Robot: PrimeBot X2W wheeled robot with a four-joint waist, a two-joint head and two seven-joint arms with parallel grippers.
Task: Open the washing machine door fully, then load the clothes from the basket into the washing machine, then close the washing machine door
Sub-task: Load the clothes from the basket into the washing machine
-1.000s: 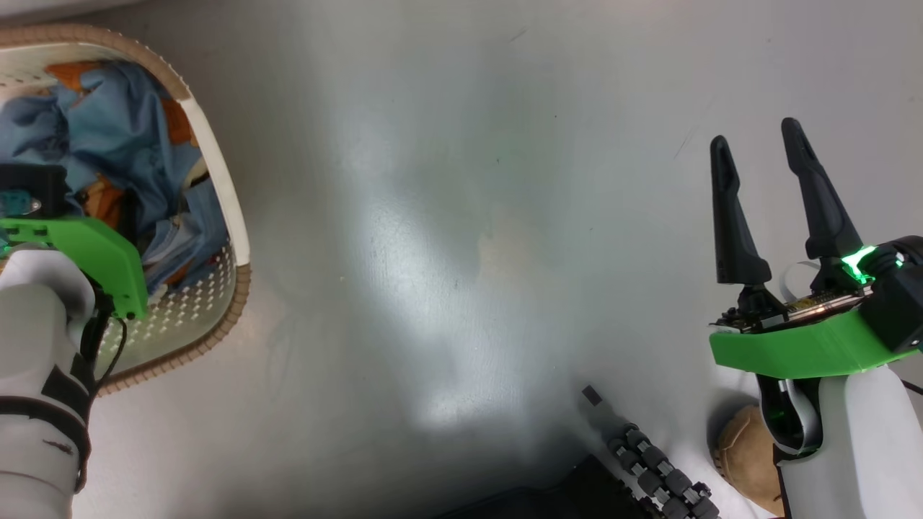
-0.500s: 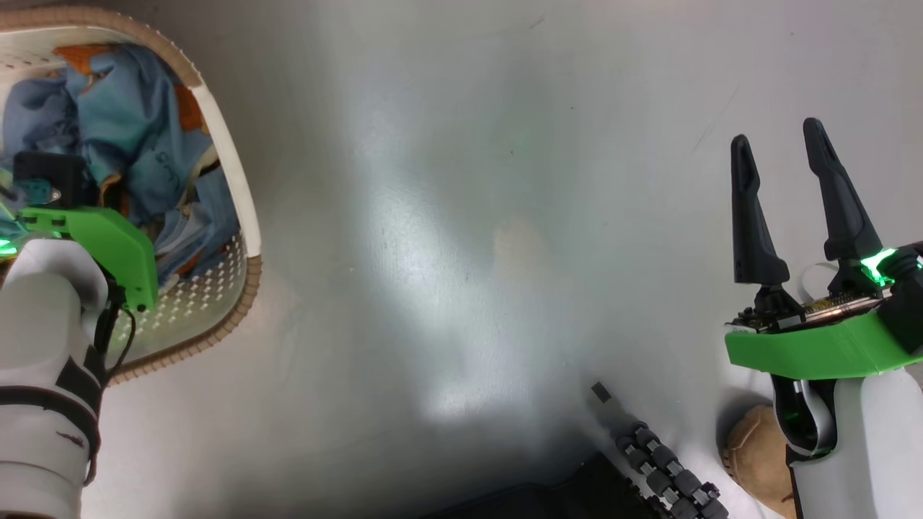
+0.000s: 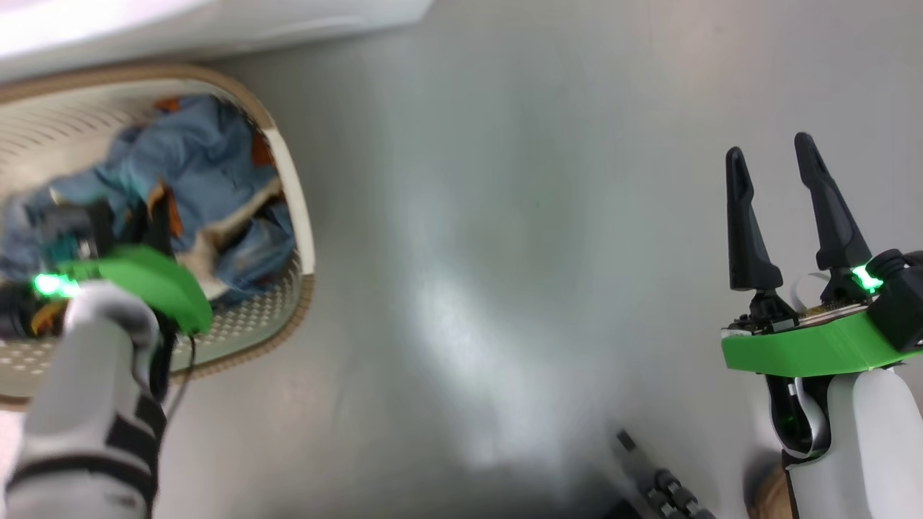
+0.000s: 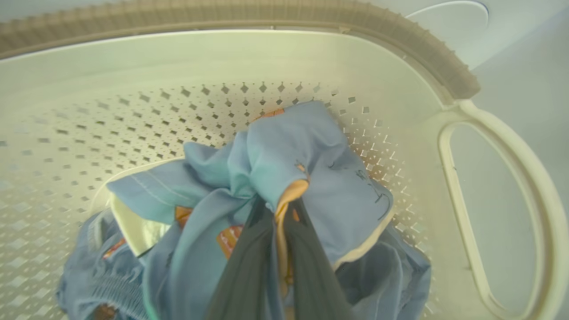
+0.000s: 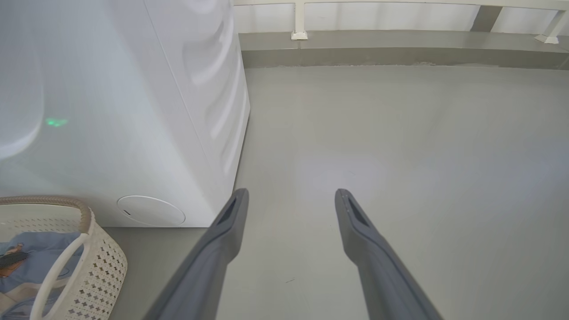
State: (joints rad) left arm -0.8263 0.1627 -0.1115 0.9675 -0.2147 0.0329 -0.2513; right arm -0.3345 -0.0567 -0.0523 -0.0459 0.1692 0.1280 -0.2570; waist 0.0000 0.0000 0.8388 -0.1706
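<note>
Blue bear-print clothes (image 4: pixel 311 151) are pinched between my left jaws, pressed nearly together inside the cream basket (image 4: pixel 133 58), which stands on the grey floor (image 5: pixel 400 155) just beside the white washing machine (image 5: pixel 133 111). My right jaws hang spread wide over the floor, holding nothing.

Bright, even light; soft glare sheens the grey floor (image 3: pixel 469 324). Motion blur smears the head view around the basket (image 3: pixel 299 216); shadow darkens its bottom edge.

Left gripper (image 3: pixel 148 225), blurred, seems sunk among the clothes (image 3: pixel 205 155) in the basket (image 3: pixel 297 216).
</note>
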